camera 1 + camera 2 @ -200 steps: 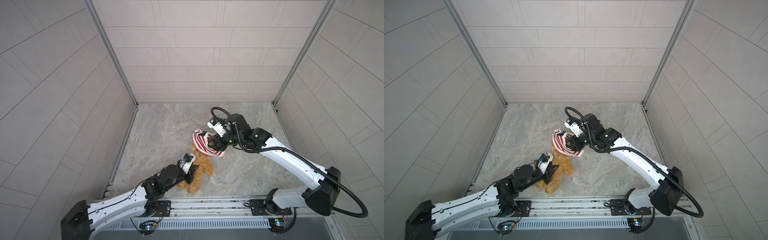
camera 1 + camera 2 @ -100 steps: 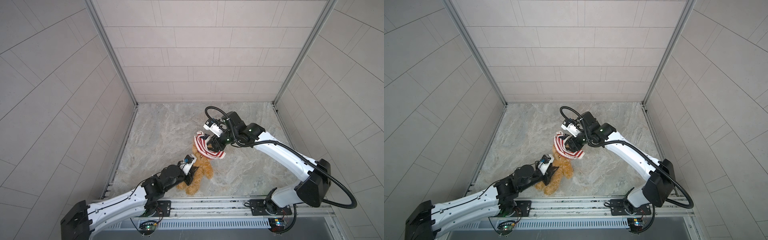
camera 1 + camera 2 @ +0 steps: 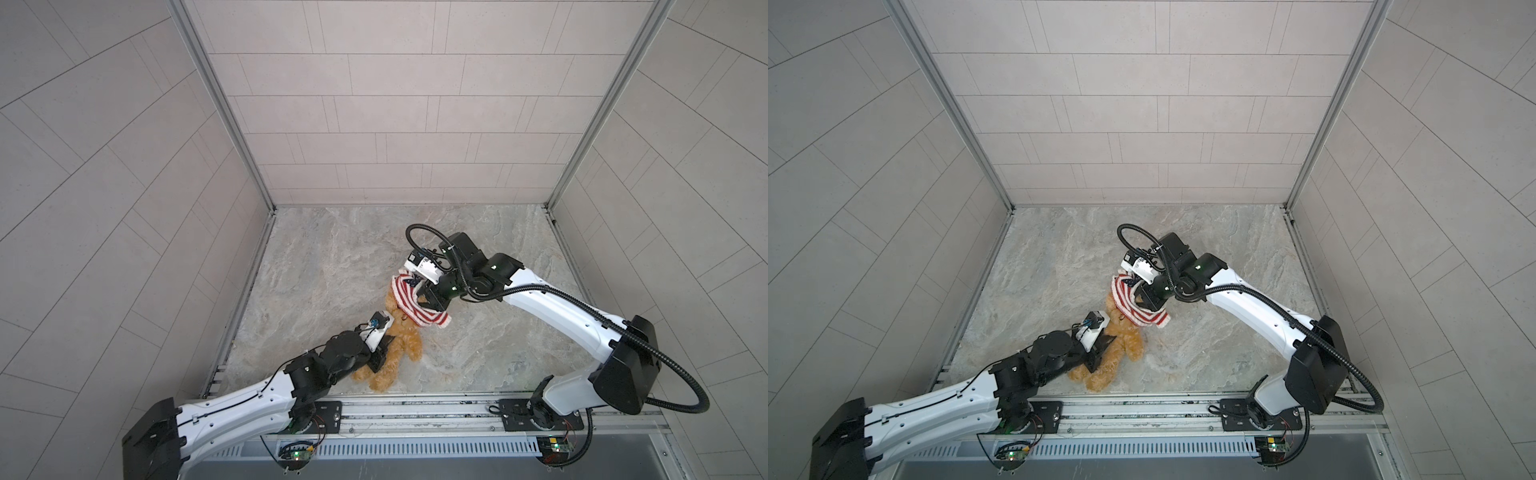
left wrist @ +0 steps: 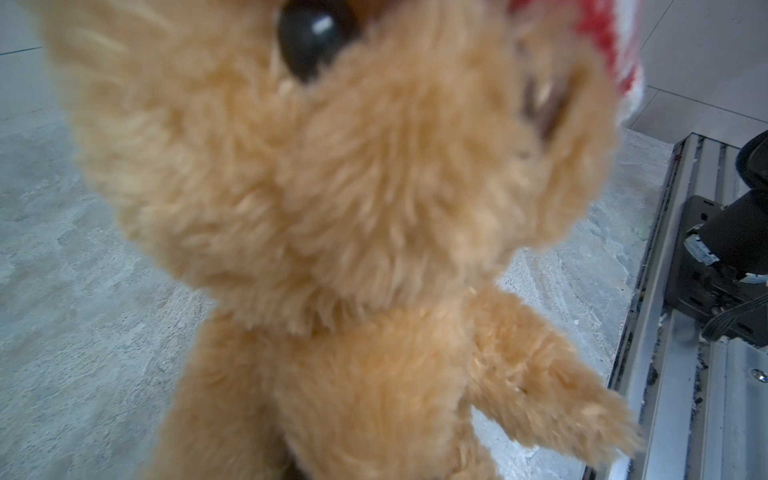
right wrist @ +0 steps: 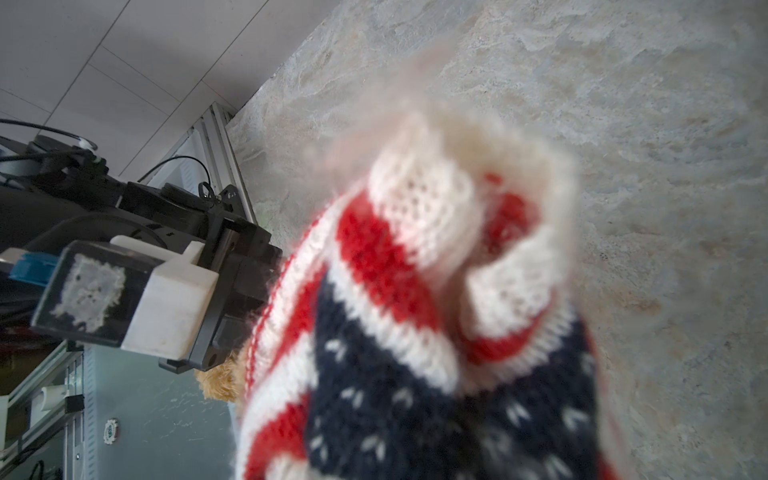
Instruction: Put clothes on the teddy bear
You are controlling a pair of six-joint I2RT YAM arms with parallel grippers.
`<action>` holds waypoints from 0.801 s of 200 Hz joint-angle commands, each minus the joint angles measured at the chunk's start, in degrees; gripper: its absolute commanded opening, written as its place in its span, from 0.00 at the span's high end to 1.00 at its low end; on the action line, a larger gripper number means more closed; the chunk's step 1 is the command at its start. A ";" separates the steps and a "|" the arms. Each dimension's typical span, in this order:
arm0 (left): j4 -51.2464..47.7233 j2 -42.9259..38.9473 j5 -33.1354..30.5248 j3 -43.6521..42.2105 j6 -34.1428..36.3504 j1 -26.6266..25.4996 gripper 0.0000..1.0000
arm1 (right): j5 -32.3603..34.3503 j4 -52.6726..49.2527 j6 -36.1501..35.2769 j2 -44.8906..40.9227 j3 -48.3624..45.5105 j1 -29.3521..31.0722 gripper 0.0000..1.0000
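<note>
The teddy bear (image 3: pixel 405 343) (image 3: pixel 1126 341) lies on the marble floor, feet toward the front rail. A red-and-white striped sweater (image 3: pixel 409 305) (image 3: pixel 1133 305) with a navy patch covers the top of its head. My left gripper (image 3: pixel 384 350) (image 3: pixel 1100 350) is shut on the bear's body from the left. In the left wrist view the bear (image 4: pixel 353 208) fills the picture and hides the jaws. My right gripper (image 3: pixel 427 294) (image 3: pixel 1145 297) is buried in the sweater and shut on it. In the right wrist view the sweater (image 5: pixel 415 311) bunches over the jaws.
A metal rail (image 3: pixel 436 409) (image 3: pixel 1142 409) with both arm bases runs along the front edge. Tiled walls close in the floor (image 3: pixel 332 257) on three sides. The left arm's wrist camera (image 5: pixel 124 291) sits close beside the sweater.
The right gripper has moved toward the front with the sweater, drawing it lower over the bear's head. The left arm and the bear's body have stayed put.
</note>
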 commanded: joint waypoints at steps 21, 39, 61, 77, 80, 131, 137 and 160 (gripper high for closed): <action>4.74 3.01 -2.33 3.40 -5.74 2.45 0.93 | 1.64 5.36 -0.45 -7.01 -4.49 0.05 1.00; 4.27 4.53 1.60 4.35 -9.55 5.74 0.64 | 5.68 10.27 -0.30 -10.95 -7.46 -0.84 1.00; 1.87 4.62 4.93 5.14 -13.39 8.66 0.43 | 10.50 11.59 -2.79 -14.22 -8.79 -2.02 1.00; -0.14 3.04 7.46 5.25 -15.86 10.04 0.36 | 14.04 12.50 -5.01 -16.21 -9.84 -2.04 1.00; -0.54 2.62 7.82 5.28 -16.32 10.36 0.35 | 14.40 12.64 -5.47 -16.50 -9.94 -2.04 1.00; -8.12 -6.68 14.39 9.59 -24.34 11.56 0.35 | 18.14 17.97 -11.28 -21.49 -16.99 -1.96 1.00; -9.00 -7.26 14.55 10.57 -25.17 11.63 0.35 | 18.11 18.96 -11.47 -22.22 -18.08 -1.87 1.00; -11.15 -7.31 15.04 14.95 -27.75 11.69 0.37 | 17.69 23.47 -12.47 -25.14 -21.94 -0.95 1.00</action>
